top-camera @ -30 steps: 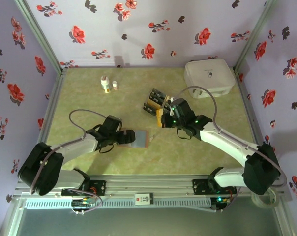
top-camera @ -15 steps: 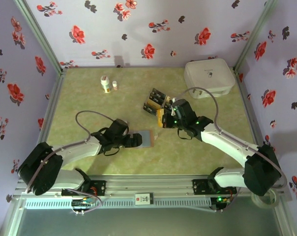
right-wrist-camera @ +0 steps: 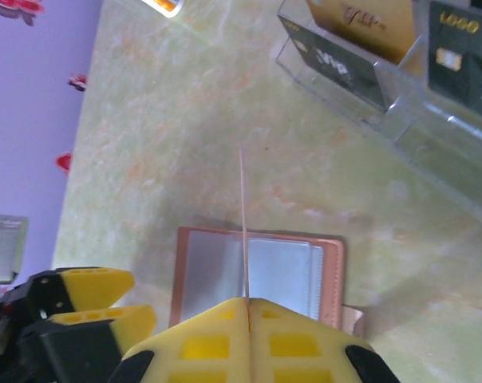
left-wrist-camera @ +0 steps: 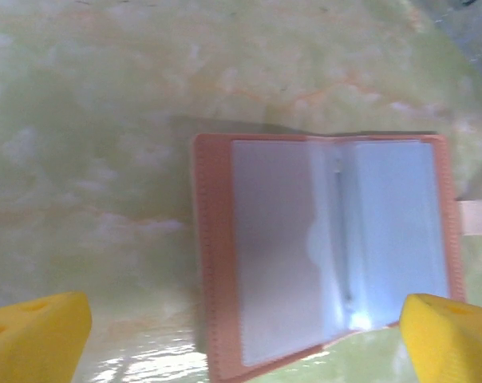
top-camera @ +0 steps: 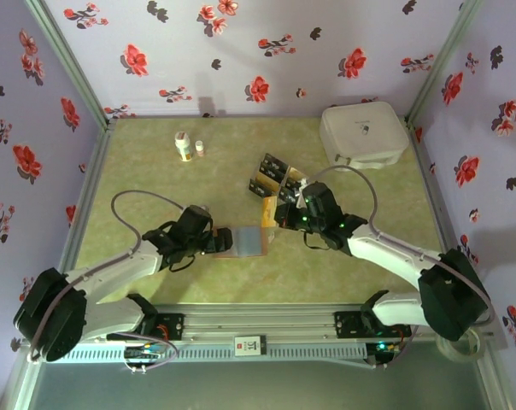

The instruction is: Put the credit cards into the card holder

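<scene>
Pinching card [top-camera: 269, 211]: right claw [top-camera: 279, 214] | left claw [top-camera: 225, 242] agape, empty, beside card holder [top-camera: 250, 240] | tray [top-camera: 272, 176] behind

The card holder [top-camera: 248, 240] is laid open and flat on the table [top-camera: 155, 179], near its front, with a reddish-brown border framing grey-blue clear pockets. Black and gold credit cards [right-wrist-camera: 361, 24] are stood on edge in the compartments of a clear tray [right-wrist-camera: 408, 132] just beyond it. One gold card [top-camera: 269, 210] is pinched upright and edge-on in the right gripper [right-wrist-camera: 247, 302], high up just off the open holder's back right corner.
</scene>
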`<state>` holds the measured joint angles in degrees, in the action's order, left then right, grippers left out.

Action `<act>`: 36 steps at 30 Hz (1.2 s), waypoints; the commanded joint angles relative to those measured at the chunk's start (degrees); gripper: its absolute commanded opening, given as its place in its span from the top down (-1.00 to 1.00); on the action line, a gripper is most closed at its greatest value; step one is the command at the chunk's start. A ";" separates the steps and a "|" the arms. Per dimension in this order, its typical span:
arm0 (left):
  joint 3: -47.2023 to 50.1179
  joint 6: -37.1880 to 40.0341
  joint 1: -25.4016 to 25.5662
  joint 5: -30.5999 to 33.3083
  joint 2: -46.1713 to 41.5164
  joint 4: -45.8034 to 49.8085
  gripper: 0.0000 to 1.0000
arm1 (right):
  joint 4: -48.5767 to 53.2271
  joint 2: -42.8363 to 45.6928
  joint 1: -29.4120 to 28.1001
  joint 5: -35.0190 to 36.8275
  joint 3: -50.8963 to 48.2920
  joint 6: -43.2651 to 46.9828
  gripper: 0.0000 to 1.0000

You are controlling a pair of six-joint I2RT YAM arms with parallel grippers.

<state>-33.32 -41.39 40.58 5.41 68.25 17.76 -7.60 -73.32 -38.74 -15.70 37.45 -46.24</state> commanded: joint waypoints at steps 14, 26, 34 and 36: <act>1.83 3.20 -0.76 2.32 1.81 1.61 -0.99 | -23.65 -7.16 -8.98 6.32 -6.91 -8.02 1.00; 2.15 4.32 -0.70 3.64 3.25 0.72 -0.99 | -29.05 -13.45 -10.46 5.34 -7.60 -9.90 1.00; 1.97 4.34 -0.76 4.55 4.87 1.49 -0.99 | -32.32 -16.06 -10.96 4.76 -8.36 -10.88 1.00; 2.04 4.05 -0.76 4.95 5.05 1.99 -0.99 | -32.94 -16.54 -11.09 4.59 -8.67 -10.98 1.00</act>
<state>-31.00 -38.35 40.21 8.21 72.73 18.55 -37.06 -89.08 -49.25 -11.16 29.80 -56.21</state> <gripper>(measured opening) 0.997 0.045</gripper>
